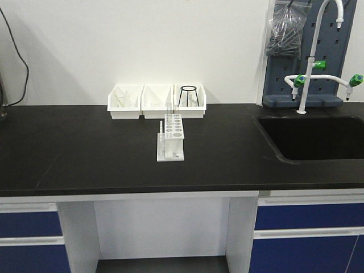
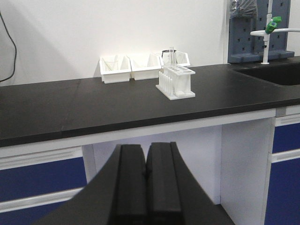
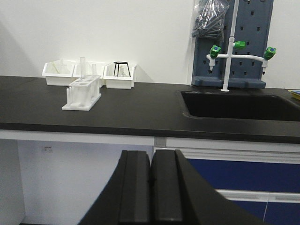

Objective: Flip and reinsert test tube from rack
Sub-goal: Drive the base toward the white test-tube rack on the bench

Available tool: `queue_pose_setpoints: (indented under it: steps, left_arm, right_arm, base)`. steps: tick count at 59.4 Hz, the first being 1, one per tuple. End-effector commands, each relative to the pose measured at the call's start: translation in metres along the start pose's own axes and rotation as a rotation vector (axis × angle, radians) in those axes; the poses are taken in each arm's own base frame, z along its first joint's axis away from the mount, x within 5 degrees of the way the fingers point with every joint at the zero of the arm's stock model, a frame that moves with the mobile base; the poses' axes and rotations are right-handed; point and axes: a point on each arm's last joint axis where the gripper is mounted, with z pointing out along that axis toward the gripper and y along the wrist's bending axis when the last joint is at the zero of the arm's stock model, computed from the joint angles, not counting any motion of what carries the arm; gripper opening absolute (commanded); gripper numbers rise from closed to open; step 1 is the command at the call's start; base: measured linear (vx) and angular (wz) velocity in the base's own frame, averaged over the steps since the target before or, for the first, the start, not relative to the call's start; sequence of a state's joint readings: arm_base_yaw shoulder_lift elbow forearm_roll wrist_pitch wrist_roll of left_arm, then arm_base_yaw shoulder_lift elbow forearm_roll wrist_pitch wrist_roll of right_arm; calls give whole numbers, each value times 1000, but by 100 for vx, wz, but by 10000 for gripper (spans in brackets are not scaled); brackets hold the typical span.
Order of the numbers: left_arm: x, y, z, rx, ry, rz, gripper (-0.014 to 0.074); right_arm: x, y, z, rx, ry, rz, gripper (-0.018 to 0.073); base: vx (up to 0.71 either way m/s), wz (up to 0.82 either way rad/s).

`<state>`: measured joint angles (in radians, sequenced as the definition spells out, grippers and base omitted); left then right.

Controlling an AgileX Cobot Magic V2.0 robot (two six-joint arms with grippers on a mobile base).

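My left hand (image 2: 146,173) is shut, its two black fingers pressed together with nothing between them, and it hangs low in front of the tabletop (image 1: 85,148). My right hand (image 3: 151,178) is the same, closed and empty. The rack (image 1: 172,139) sits on the tabletop well apart from both hands, just in front of three white bins (image 1: 156,102). The test tube (image 3: 83,65) stands upright in the rack, its top rising above the holes.
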<state>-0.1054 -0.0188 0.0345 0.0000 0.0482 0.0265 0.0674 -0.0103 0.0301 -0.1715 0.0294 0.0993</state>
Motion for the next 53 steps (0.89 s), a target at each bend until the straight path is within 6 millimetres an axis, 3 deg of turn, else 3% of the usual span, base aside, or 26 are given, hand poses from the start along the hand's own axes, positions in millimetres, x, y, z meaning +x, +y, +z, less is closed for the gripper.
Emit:
queue_pose_setpoints:
  steps: [1, 53]
  left_arm:
    - [-10, 0, -1, -2, -94, -2, -6]
    - [-10, 0, -1, -2, -94, -2, -6]
  right_arm:
    - [-7, 0, -1, 0, -88, -12, -11]
    - [-7, 0, -1, 0, -86, -14, -11]
  base:
    - [26, -8]
    - [38, 5]
